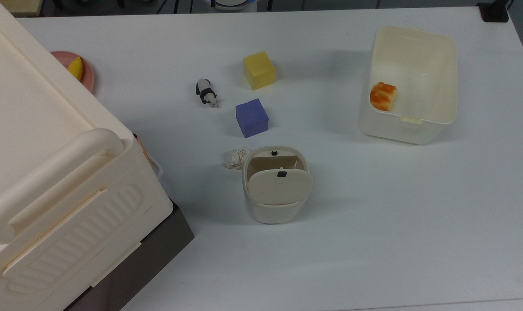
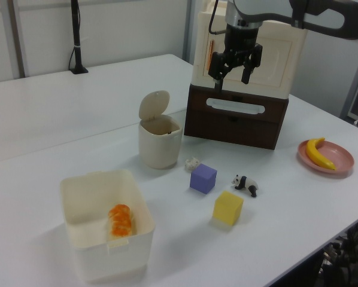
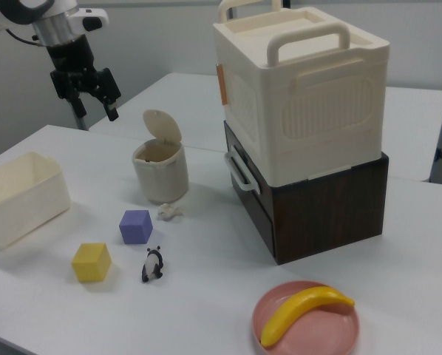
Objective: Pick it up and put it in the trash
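A small crumpled off-white paper wad (image 1: 237, 158) lies on the white table, touching or nearly touching the left side of the trash bin (image 1: 274, 211) in the top view. The wad (image 2: 193, 163) (image 3: 169, 211) sits between the bin and a purple cube. The trash (image 2: 158, 149) (image 3: 160, 177) is a small rounded cream bin whose flap lid stands tipped open. My gripper (image 2: 234, 73) (image 3: 88, 100) hangs high above the table, open and empty, well apart from the wad.
A purple cube (image 1: 251, 117), a yellow cube (image 1: 258, 70) and a panda figurine (image 1: 206, 92) lie near the wad. A cream tub (image 1: 399, 129) holds an orange item (image 1: 382, 96). A big cream handled box (image 3: 302, 96) sits on a dark drawer unit (image 3: 317, 207). A banana lies on a pink plate (image 3: 332, 336).
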You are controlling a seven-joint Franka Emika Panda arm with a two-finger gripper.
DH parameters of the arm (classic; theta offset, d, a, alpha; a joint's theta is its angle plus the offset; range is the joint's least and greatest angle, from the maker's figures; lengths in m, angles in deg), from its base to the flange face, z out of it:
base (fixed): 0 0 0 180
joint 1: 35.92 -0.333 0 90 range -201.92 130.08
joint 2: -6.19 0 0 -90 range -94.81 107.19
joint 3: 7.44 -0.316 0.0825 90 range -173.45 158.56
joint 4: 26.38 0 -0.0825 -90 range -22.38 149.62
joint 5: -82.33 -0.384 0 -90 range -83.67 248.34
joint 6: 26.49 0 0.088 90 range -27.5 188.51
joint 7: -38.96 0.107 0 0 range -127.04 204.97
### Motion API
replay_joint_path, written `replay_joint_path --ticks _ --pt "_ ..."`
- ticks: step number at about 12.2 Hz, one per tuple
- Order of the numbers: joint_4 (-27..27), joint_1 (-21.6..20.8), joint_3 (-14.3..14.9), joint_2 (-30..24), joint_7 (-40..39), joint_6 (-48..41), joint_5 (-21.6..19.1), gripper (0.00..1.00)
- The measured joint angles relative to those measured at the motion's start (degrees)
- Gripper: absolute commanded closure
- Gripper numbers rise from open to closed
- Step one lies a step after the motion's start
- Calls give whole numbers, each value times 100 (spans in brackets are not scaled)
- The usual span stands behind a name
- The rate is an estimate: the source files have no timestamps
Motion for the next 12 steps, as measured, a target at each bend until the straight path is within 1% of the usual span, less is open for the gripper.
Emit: replay_joint_path --ticks 1,12 --pt "0 0 0 78 0 0 0 0" --pt "-10 9 2 103 0 0 0 0"
